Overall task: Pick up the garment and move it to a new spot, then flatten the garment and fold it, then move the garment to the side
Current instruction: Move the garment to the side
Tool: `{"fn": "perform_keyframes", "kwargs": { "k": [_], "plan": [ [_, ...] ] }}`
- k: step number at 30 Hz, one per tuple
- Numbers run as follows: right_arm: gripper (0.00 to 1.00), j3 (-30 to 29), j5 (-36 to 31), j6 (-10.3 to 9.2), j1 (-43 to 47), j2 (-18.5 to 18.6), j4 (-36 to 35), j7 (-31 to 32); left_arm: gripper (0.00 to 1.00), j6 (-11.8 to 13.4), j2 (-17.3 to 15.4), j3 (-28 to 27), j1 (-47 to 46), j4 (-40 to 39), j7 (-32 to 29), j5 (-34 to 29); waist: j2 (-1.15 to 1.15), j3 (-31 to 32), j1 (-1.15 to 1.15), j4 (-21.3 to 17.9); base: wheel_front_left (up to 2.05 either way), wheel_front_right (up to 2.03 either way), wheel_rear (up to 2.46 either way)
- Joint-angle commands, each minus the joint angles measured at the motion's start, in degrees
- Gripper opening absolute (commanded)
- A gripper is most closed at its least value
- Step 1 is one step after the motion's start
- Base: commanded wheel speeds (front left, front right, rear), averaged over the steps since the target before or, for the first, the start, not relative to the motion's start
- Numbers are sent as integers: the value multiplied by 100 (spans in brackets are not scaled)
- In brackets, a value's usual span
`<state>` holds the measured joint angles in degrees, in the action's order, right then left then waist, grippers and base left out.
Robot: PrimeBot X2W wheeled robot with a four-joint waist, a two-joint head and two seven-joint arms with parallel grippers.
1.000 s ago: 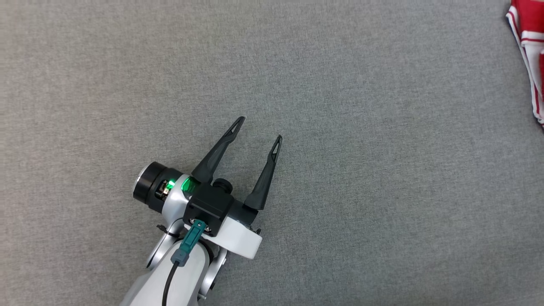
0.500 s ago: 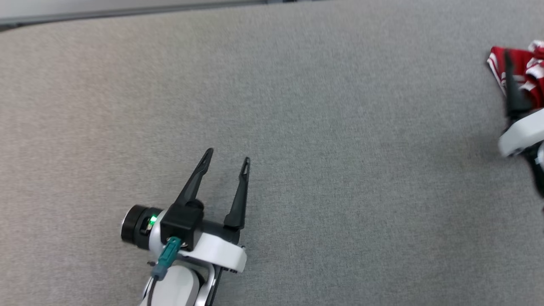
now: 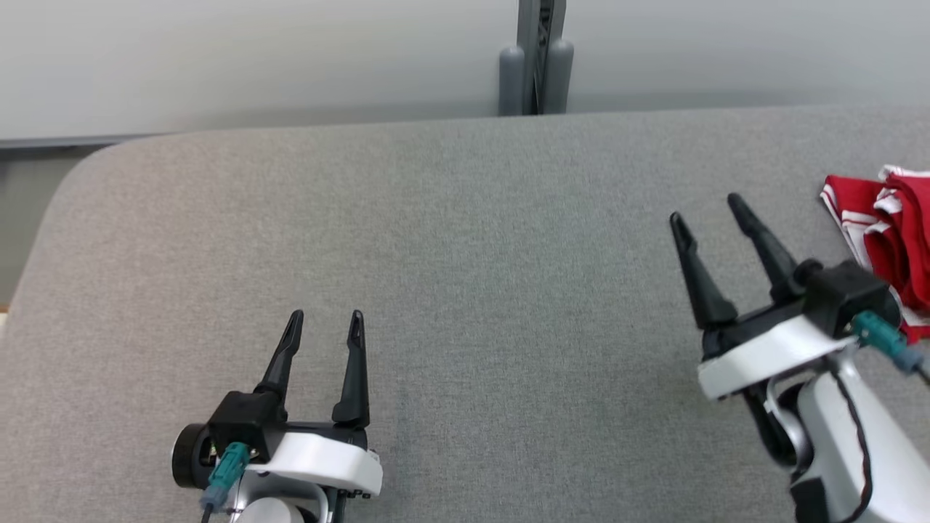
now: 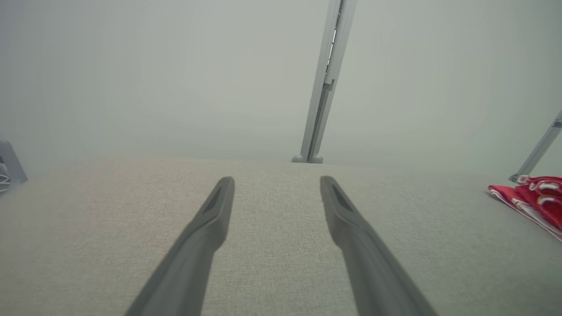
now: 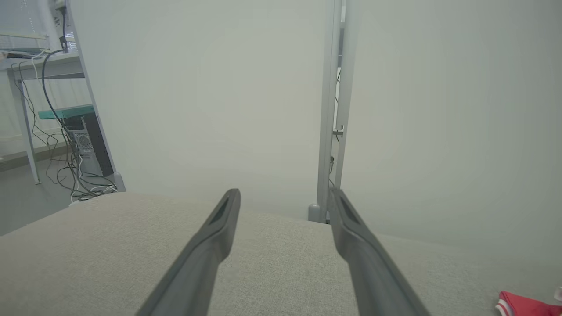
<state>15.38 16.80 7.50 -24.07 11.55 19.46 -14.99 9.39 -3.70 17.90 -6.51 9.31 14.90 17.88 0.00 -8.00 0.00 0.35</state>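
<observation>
The garment (image 3: 883, 240), red with white stripes, lies bunched at the right edge of the grey table (image 3: 465, 254); it also shows at the right in the left wrist view (image 4: 531, 199) and as a small corner low right in the right wrist view (image 5: 524, 305). My left gripper (image 3: 325, 323) is open over the table at the lower left, nothing between its fingers. My right gripper (image 3: 705, 207) is open too, just left of the garment and apart from it, with its wrist overlapping the cloth's lower edge.
A grey post (image 3: 536, 58) stands behind the table's far edge against a pale wall. The table's rounded corner (image 3: 80, 174) is at the far left. A shelf with cables and a computer case (image 5: 83, 145) stands off to the left in the right wrist view.
The head camera has tilted up, bringing the far edge, wall and post into view. The right gripper has come into view beside the garment. The left gripper's fingers now point straighter up.
</observation>
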Motion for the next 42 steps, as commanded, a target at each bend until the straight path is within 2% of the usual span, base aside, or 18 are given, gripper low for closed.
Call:
{"fn": "perform_keyframes", "kwargs": {
  "k": [1,9,18,26,42],
  "plan": [
    [100,-18,-76,-2,227,-56,-145,-31,100,-7,-15,-83,75,-35,31,71,0,181,0,50,0,0,0],
    [100,-294,-295,-2,1290,-368,-916,-32,100,-62,13,-273,513,-500,29,-325,0,621,0,85,0,0,0],
    [100,-782,-493,-2,2366,-644,-1262,-31,100,-187,49,-532,1119,-619,30,-609,0,914,0,68,0,0,0],
    [100,-945,-685,-2,2705,-757,-1398,-31,100,-282,65,-755,1326,-463,31,-732,0,978,0,18,0,0,0],
    [100,-1087,-756,-2,2920,-846,-1510,-31,100,-240,70,-779,1430,-420,31,-608,0,1066,0,54,0,0,0]
  ]
}}
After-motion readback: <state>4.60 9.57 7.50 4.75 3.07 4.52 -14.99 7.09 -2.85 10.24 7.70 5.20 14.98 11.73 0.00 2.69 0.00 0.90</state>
